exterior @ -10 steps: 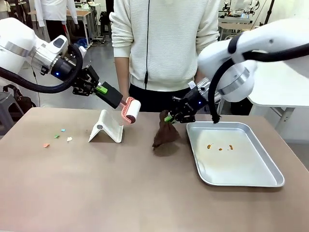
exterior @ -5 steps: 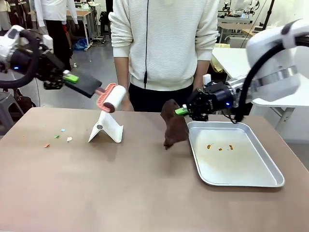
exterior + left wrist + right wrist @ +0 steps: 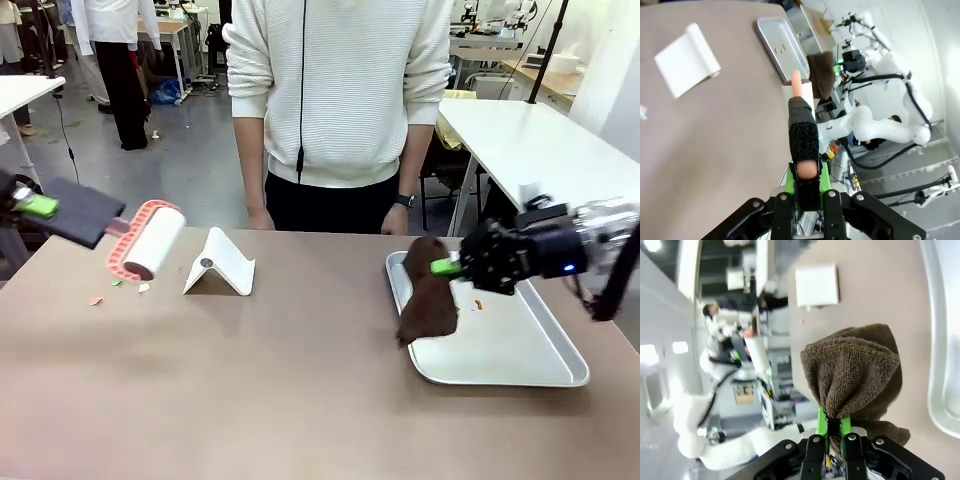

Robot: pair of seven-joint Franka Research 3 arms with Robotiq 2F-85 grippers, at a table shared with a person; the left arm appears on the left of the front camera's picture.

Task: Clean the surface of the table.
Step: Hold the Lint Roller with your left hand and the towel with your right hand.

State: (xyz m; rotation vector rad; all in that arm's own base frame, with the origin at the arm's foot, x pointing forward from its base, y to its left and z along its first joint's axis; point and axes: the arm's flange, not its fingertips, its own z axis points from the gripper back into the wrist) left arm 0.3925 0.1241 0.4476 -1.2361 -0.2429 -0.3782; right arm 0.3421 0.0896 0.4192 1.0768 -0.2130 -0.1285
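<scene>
The brownish table [image 3: 280, 380] carries several small paper scraps [image 3: 143, 287] at its far left. My left gripper [image 3: 40, 207] is shut on the black handle of a lint roller [image 3: 150, 242], whose white roll hangs well above the table top. In the left wrist view the handle [image 3: 804, 140] sits between the shut jaws of the left gripper [image 3: 806, 180], with the roll [image 3: 800, 92] beyond. My right gripper [image 3: 447, 266] is shut on a brown cloth [image 3: 427, 295], which dangles over the silver tray's left rim [image 3: 400, 290]. In the right wrist view the cloth [image 3: 852, 370] bunches in the right gripper [image 3: 832, 427].
A white folded stand [image 3: 222, 264] sits on the table left of centre. The tray [image 3: 520, 360] holds a few orange crumbs [image 3: 478, 304]. A person in a white sweater [image 3: 335, 90] stands at the far edge, hands down. A white-topped table [image 3: 530, 140] stands behind on the right.
My left arm swung left, carrying the lint roller from above the stand towards the scraps. My right arm pulled right, lifting the cloth from the table's middle to over the tray's rim.
</scene>
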